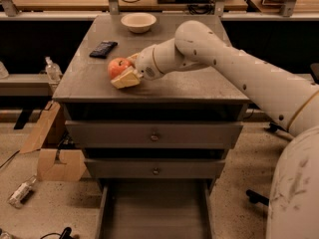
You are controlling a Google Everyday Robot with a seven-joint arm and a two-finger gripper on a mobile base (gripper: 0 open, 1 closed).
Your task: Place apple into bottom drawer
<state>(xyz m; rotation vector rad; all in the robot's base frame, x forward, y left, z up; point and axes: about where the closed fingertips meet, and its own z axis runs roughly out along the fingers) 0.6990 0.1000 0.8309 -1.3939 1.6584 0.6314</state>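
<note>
The white robot arm (239,73) reaches from the right over the grey metal cabinet (199,86), whose wide, shallow grey bottom drawer (154,210) stands open nearest, while the beige-fingered gripper (124,70) clasps the small round red-orange apple (117,65) on the top's left side.

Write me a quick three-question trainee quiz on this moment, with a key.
1. True or false: the bottom drawer is pulled open.
2. Which is nearest the apple? A) the beige bowl B) the dark flat object C) the end effector
3. Fill in: the apple rests on the cabinet's ____.
Key: 1 true. 2 C: the end effector is right at the apple, on the cabinet's near left part. 3 top.
</note>
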